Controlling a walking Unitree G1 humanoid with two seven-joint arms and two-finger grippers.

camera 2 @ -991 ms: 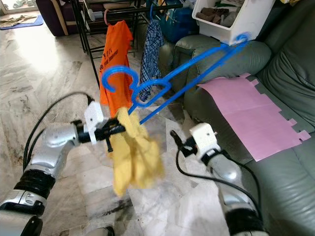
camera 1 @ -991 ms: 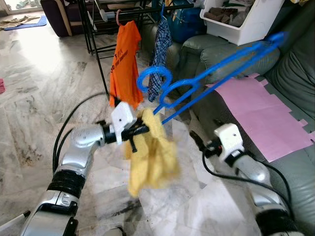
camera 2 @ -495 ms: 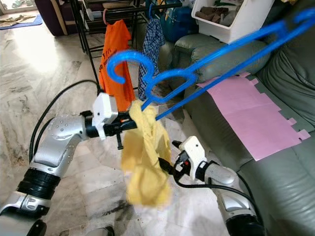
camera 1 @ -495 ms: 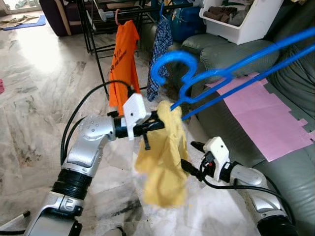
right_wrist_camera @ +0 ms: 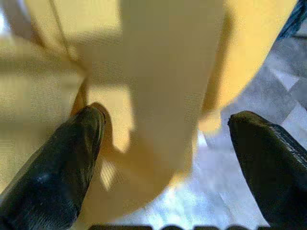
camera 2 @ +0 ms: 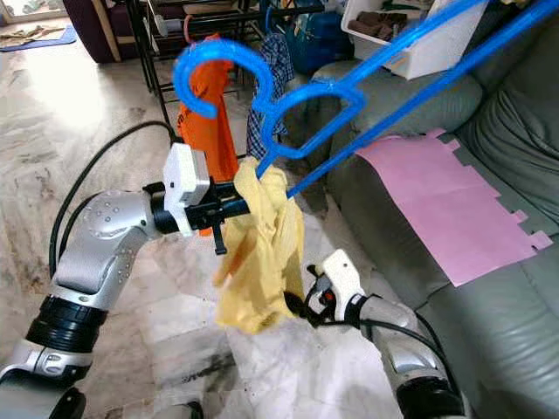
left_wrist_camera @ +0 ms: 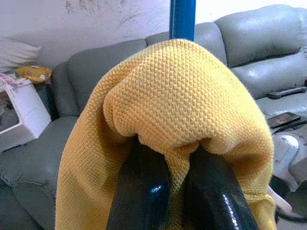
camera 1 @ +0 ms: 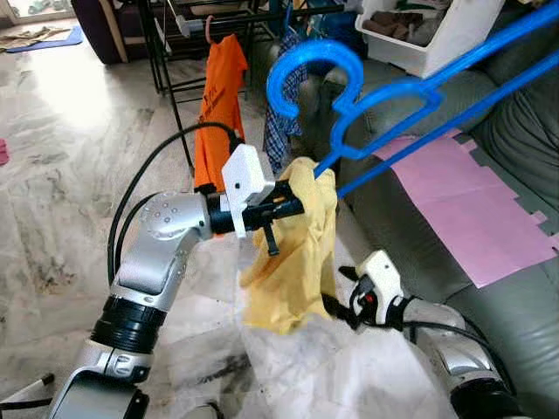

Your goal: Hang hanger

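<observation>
A blue plastic hanger [camera 1: 395,90] slants up to the right, its hook [camera 1: 306,63] pointing back toward the drying rack. A yellow knitted garment [camera 1: 295,253] is draped on its lower end. My left gripper [camera 1: 300,206] is shut on the bunched top of that garment beside the hanger; in the left wrist view its fingers [left_wrist_camera: 140,191] pinch the yellow cloth [left_wrist_camera: 177,100] under the blue bar [left_wrist_camera: 182,18]. My right gripper [camera 1: 334,305] is open at the garment's lower hem, and its fingers [right_wrist_camera: 62,172] stand wide on either side of the hanging cloth [right_wrist_camera: 168,86].
A dark drying rack [camera 1: 179,52] stands behind with an orange shirt [camera 1: 217,105] and a plaid shirt [camera 1: 285,96] hanging on it. A grey sofa [camera 1: 515,131] on the right carries a pink sheet [camera 1: 463,205] and a white bin [camera 1: 424,39]. The floor is marble.
My left arm has lifted the hanger and yellow garment up and to the right. My right gripper has swung in from the right to the garment's lower edge.
</observation>
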